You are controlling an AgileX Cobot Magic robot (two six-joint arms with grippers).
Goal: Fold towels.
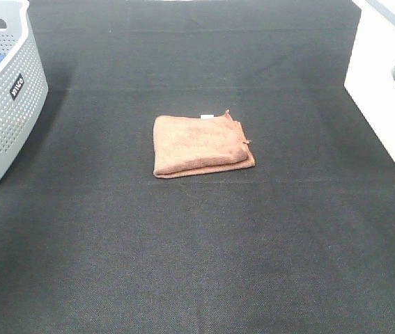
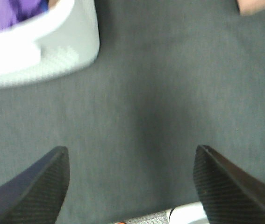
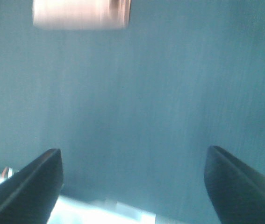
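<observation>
Beyond the left gripper (image 2: 131,184), a grey basket (image 2: 53,51) stands on the black cloth (image 2: 146,102); ahead of the right gripper (image 3: 133,186) lies the folded towel (image 3: 78,14). Both spread wide, empty.

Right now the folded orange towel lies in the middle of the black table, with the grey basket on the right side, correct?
Not quite. The exterior high view shows the folded orange towel mid-table, but the grey basket stands at the left edge, not the right.
</observation>
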